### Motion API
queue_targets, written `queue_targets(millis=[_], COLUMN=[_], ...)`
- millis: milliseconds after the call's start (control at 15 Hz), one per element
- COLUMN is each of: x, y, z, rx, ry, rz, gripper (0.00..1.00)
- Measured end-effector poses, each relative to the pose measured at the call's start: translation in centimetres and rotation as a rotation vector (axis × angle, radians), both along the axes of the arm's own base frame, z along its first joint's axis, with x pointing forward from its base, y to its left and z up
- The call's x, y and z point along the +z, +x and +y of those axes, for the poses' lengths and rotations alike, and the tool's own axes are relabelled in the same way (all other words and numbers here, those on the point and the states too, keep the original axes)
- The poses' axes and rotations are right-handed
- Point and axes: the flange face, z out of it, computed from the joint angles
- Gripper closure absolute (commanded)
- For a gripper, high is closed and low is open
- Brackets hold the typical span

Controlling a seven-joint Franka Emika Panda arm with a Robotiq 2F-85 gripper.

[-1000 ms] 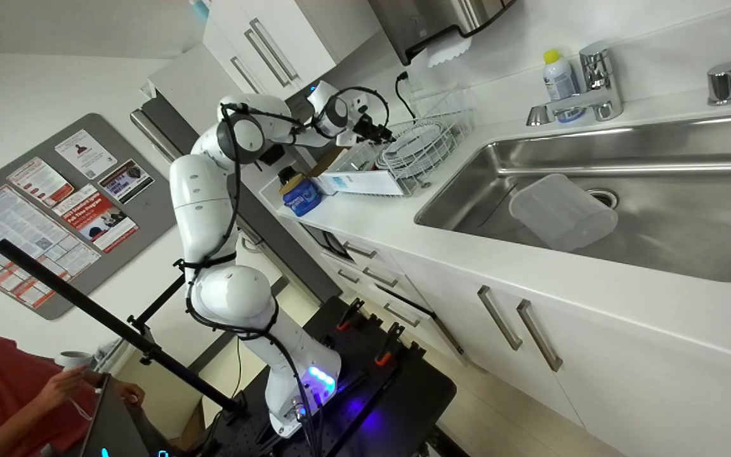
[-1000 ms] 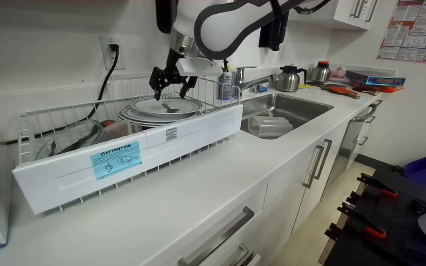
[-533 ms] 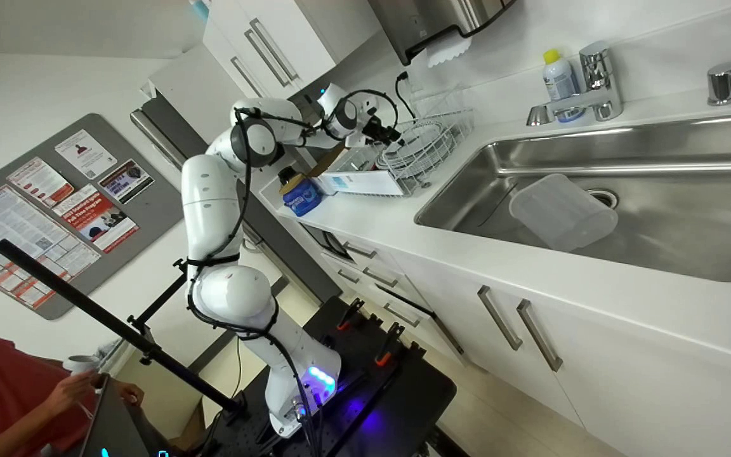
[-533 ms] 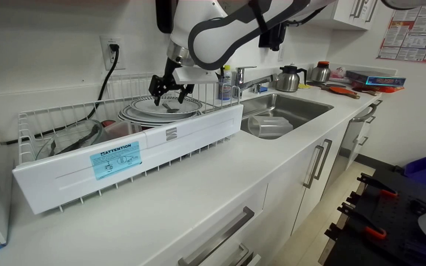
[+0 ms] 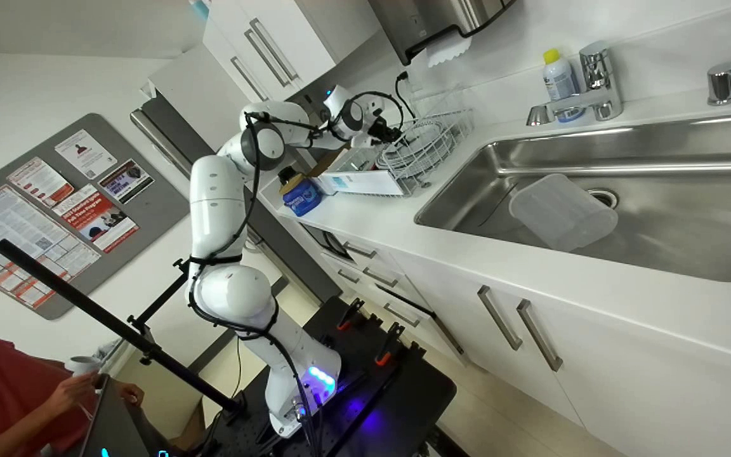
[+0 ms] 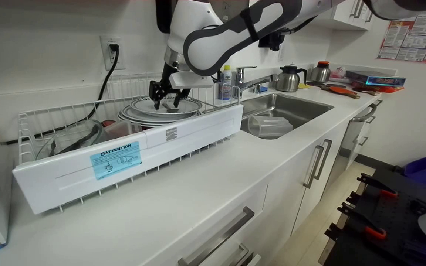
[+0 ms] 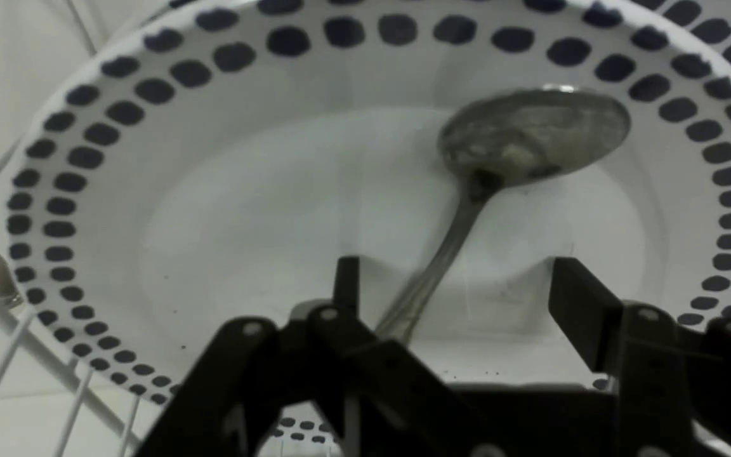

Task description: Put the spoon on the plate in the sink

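Note:
A metal spoon (image 7: 476, 187) lies on the top plate (image 7: 264, 190), a white plate with dark dots round its rim. Its bowl points away from my gripper in the wrist view. The spoon (image 6: 170, 108) and the plate (image 6: 144, 106) also show in an exterior view, on a stack of plates in the dish rack (image 6: 198, 127). My gripper (image 7: 456, 273) is open and empty, low over the plate, with its fingers on either side of the spoon's handle. The handle's end is hidden behind the left finger. The gripper (image 6: 166, 106) also shows in an exterior view. The steel sink (image 5: 689, 171) stands beside the rack.
A clear plastic container (image 5: 562, 212) lies in the sink. The rack's wire sides rise round the plates, with a glass dish (image 6: 76, 135) at its other end. A faucet (image 5: 594, 95) and a spray bottle (image 6: 226, 83) stand behind the sink. A black cord (image 6: 105, 83) runs behind the rack.
My gripper has come down toward the plate and the spoon, and the arm has reached farther out. The fingers have begun to close. The spoon and plate have not moved.

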Motion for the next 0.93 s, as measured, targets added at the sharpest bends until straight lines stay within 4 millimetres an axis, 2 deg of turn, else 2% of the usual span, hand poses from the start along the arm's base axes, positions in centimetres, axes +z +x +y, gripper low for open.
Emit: queue_targets(millis=[67,133,333,533,933], x=[-0.1,-0.1,0.2,0.4,1.0], y=[0.1,0.2,0.4,0.6,0.8], z=[0.1,0.1,0.2,0.2,0.4], rx=[-0.001,-0.002,-0.005,-0.006,-0.006], ry=[0.0,0.001,0.003,0.004,-0.003], rz=[0.0,0.0,-0.005,-0.01,-0.026], gripper=[0.49,0.53,0.78,0.99,0.98])
